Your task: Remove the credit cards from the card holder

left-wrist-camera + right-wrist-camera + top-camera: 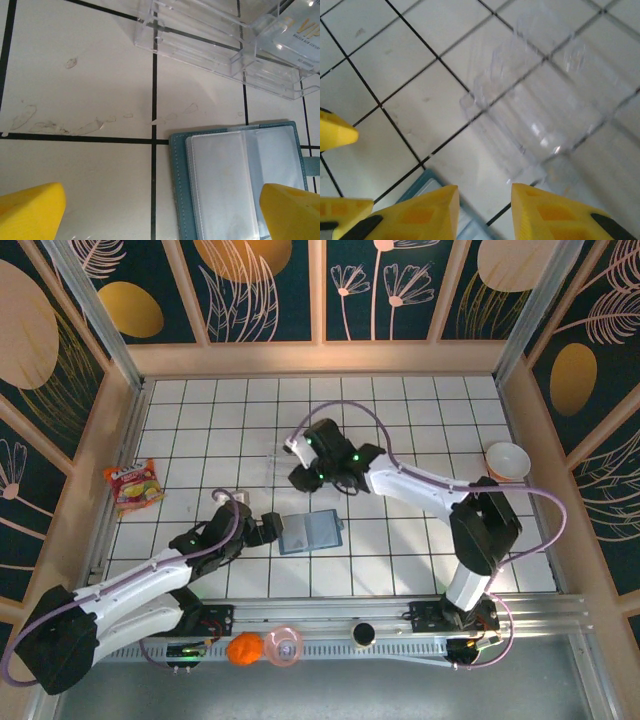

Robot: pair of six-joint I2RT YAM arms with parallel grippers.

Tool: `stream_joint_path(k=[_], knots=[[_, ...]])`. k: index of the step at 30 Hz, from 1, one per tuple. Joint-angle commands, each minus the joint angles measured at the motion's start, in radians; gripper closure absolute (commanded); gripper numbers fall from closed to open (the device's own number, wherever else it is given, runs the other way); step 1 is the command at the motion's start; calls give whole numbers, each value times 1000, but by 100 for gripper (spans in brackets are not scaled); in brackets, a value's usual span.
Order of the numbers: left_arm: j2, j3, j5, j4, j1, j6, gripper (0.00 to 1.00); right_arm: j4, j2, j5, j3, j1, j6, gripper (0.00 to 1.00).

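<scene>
Teal card holder [177,200] lying open, cloudy plastic sleeves [222,185] inside

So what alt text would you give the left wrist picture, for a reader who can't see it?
An open teal card holder with clear sleeves lies on a white tiled table, below a clear tray with a pale VIP card at its right end. The left tool is open, yellow fingertips at the bottom corners.
</scene>
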Motion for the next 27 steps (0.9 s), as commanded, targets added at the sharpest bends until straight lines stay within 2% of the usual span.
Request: stream_joint_path(k=[1, 7, 15, 27], knots=[[-42, -25, -40, 3, 8, -37, 1, 89, -86, 80, -107, 82, 239, 66], [-79, -49, -62, -20, 9, -68, 2, 76, -65, 125, -213, 177, 373, 65], [-129, -73, -64, -64, 9, -88, 5, 54, 70, 241, -152, 278, 371, 64], [-159, -101, -39, -54, 9, -105, 7, 32, 153, 311, -113, 331, 352, 60]])
